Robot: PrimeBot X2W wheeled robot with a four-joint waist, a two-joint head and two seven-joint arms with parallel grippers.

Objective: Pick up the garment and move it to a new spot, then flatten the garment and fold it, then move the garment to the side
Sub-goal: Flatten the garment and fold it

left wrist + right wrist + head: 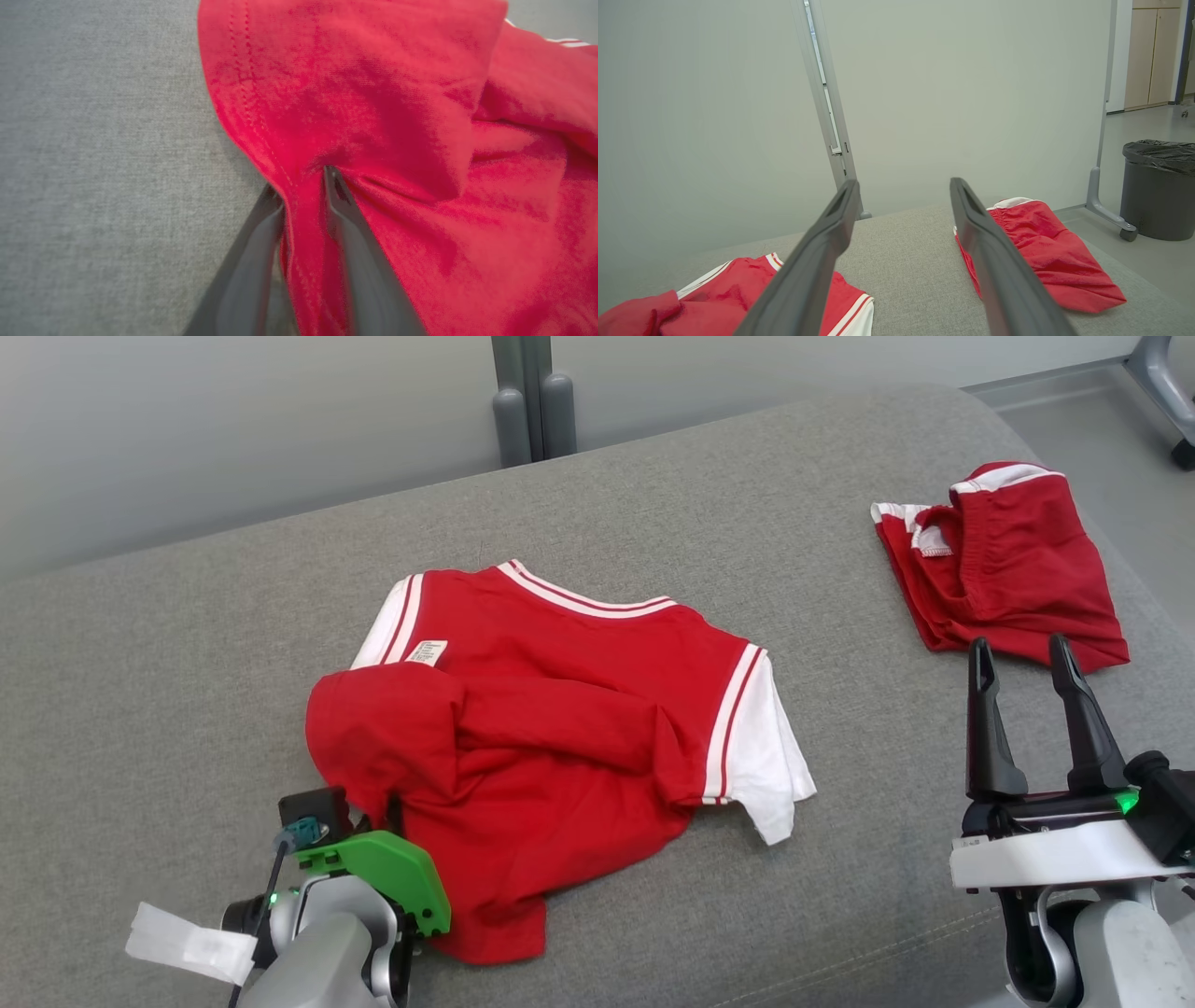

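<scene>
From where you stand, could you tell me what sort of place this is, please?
Probably an office or lab workspace: a grey padded bench, a wheeled partition screen, a lined waste bin.

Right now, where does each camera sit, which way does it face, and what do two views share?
Head view: on the robot's head, facing forward and down onto the grey cushion; red shirt centre, red shorts far right; left gripper lower left, right gripper lower right.
Left wrist view: from that wrist, close along its two fingers, straddling a shirt fold.
Right wrist view: from that wrist, level over the cushion toward a pale wall; its open fingers show.
Shared: head and right wrist views both show shirt and shorts.
</scene>
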